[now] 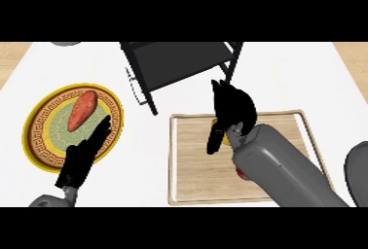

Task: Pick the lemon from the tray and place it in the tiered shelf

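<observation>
Right hand (231, 114), frame centre, open above lemon (224, 138) on tray (185, 160). Judged light, firm, rounded, slightly slippery; best gripped across middle. Left hand (84, 156), lower left, open.

White counter, several things on it
A wooden tray (194, 160) sits right of centre, a yellow-rimmed plate (43, 153) at left, a black tiered shelf (176, 63) behind on the counter (155, 160).

forearms: grey (smooth casings) | left hand (81, 163), right hand (233, 109): black
</observation>
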`<action>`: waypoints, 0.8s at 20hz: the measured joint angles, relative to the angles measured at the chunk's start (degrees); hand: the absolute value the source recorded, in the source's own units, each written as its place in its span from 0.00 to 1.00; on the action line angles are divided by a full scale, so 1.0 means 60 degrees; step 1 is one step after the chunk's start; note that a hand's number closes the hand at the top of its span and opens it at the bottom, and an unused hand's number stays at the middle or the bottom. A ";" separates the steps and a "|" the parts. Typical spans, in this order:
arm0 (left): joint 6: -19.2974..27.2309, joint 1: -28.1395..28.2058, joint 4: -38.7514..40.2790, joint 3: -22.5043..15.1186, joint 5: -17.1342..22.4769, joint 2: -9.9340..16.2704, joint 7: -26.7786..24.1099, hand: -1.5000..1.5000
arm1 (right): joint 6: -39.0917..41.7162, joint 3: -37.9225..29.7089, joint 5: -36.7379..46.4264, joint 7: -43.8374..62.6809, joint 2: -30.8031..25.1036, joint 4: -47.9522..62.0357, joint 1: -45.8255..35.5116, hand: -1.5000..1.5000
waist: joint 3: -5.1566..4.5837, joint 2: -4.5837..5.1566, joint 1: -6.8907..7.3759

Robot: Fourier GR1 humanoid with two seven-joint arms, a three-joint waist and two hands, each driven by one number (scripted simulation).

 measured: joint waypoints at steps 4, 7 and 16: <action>0.0103 0.0149 -0.0034 0.0018 -0.0167 -0.0123 -0.0171 0.50 | 0.0089 -0.0010 0.0168 0.0248 0.0348 0.0223 0.0060 0.00 | 0.0011 -0.0023 -0.0061; 0.0081 0.0097 -0.0011 0.0060 -0.0223 -0.0192 -0.0110 0.50 | 0.0079 -0.0022 0.0467 0.0233 0.0542 0.0536 0.0147 0.00 | 0.0016 -0.0021 -0.0083; -0.0183 0.0335 -0.0296 0.0262 -0.0201 -0.0144 0.0030 0.50 | 0.0224 0.0028 0.1517 0.0206 0.0788 0.1015 0.0334 0.00 | 0.0001 -0.0017 -0.0099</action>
